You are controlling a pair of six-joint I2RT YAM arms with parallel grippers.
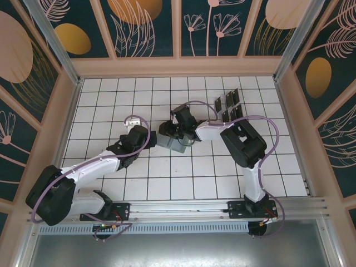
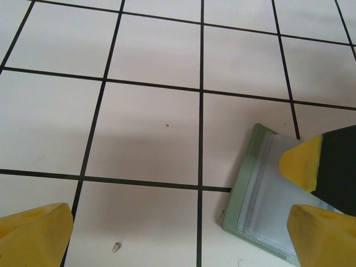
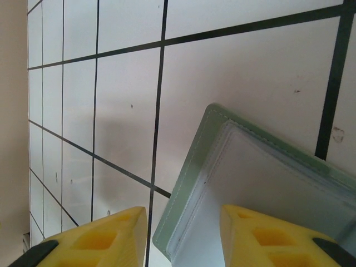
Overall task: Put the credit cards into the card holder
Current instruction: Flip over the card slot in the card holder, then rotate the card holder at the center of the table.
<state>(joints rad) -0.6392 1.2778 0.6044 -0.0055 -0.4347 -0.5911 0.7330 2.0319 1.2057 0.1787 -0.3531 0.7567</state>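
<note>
The sage green card holder [image 1: 169, 143] lies open on the white tiles in the middle of the table, its clear inner pocket [image 3: 267, 178] facing up. My right gripper [image 1: 178, 133] hangs over its far side, open, with the holder's corner [image 3: 192, 194] between its yellow fingers [image 3: 105, 239]. My left gripper [image 1: 150, 139] sits just left of the holder, wide open over bare tile [image 2: 181, 214]. The holder's edge [image 2: 250, 194] lies by the left gripper's right finger [image 2: 325, 236]. Several black credit cards [image 1: 227, 105] stand in a clear rack at the back right.
A yellow fingertip of the right gripper [image 2: 303, 161] reaches over the holder in the left wrist view. Wooden walls [image 1: 178, 67] ring the tiled floor. Open tiles lie in front of the holder [image 1: 183, 178] and at the back left [image 1: 111, 94].
</note>
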